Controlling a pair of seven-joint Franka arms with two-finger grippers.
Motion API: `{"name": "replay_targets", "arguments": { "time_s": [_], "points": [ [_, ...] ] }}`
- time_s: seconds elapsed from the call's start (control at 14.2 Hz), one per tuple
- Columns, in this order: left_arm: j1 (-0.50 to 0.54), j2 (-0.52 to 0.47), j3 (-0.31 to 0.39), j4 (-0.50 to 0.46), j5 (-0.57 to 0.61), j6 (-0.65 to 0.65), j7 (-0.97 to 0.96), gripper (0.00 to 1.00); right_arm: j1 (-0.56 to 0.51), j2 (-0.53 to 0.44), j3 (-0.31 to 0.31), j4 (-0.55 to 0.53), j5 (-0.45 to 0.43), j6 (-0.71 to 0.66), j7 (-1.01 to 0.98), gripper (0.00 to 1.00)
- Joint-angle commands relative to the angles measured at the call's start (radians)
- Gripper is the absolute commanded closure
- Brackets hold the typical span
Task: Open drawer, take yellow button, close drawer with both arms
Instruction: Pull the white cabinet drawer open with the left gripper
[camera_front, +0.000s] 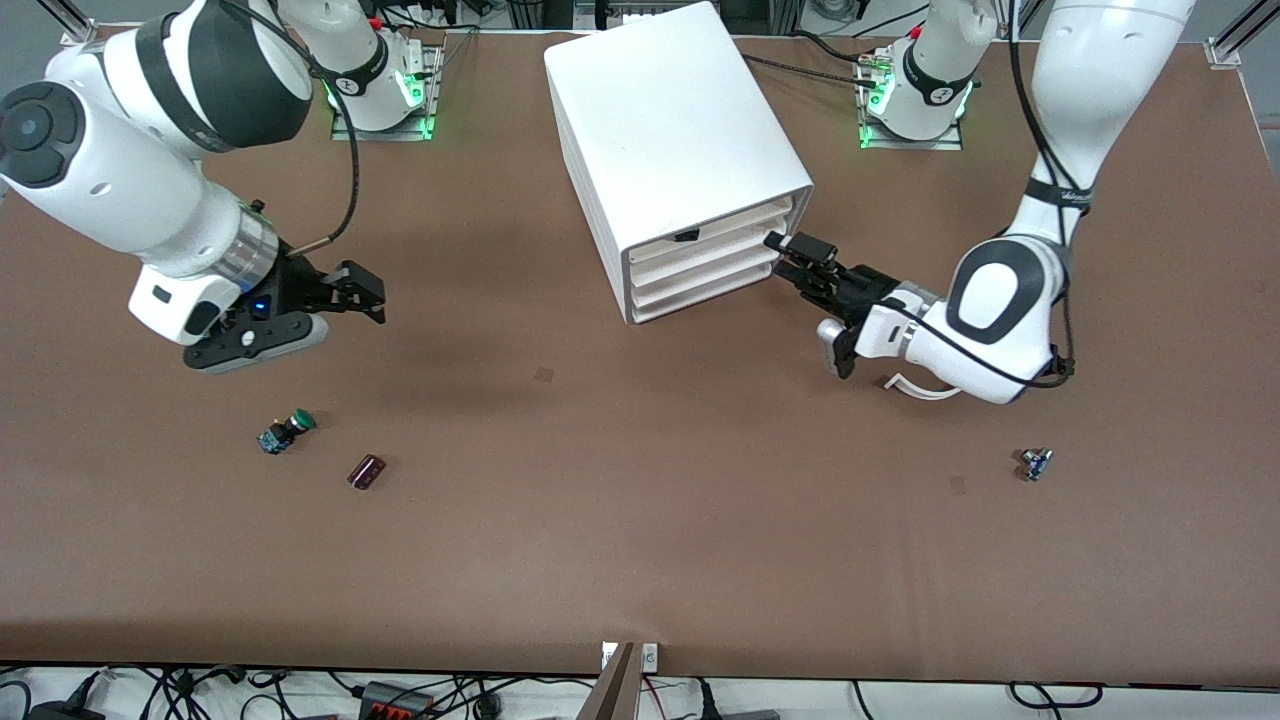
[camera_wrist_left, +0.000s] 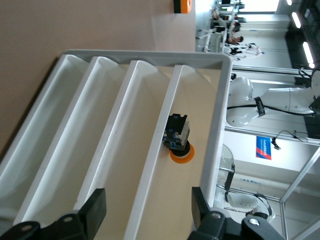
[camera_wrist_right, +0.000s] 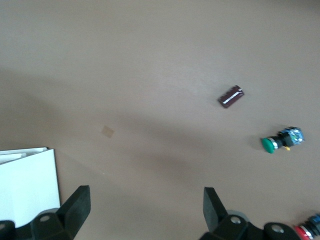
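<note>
The button, with its orange-yellow cap and black-and-blue body, lies inside the drawer, the topmost of four in the white cabinet; the left wrist view shows it resting on the drawer floor close to the front wall. In the front view the button appears only as a small dark mark at the top slot. The left pincer sits just in front of the drawer front at the cabinet corner toward the left arm's end of the desk, fingers spread and holding nothing. The step in hand appears to be the opening of the drawer or the reach into it; how far the drawer is pulled out is hard to judge. The next move calls for a careful advance of the left pincer over the front wall, down to the button. The right pincer moves over bare desk at the right arm's end, fingers apart and empty. A green-capped button and a small dark component lie on the desk nearer the front camera. A red cap is cut off at the edge of the right wrist view.
</note>
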Motion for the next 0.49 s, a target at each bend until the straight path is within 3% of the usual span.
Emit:
{"name": "replay_targets", "arguments": {
  "time_s": [0.0,0.28,0.42],
  "points": [
    [0.001,0.007,0.004,-0.055,-0.044,0.007,0.124,0.38,0.044,0.027,-0.007,0.03,0.02,-0.003,0.008,0.0],
    [-0.011,-0.004,-0.01,-0.157,-0.147,0.01,0.167,0.41,0.07,0.049,-0.007,0.049,0.022,-0.003,0.008,0.0],
    [-0.012,-0.005,-0.019,-0.185,-0.15,0.018,0.177,0.56,0.085,0.049,-0.007,0.052,0.02,-0.003,0.01,0.0]
  ]
}}
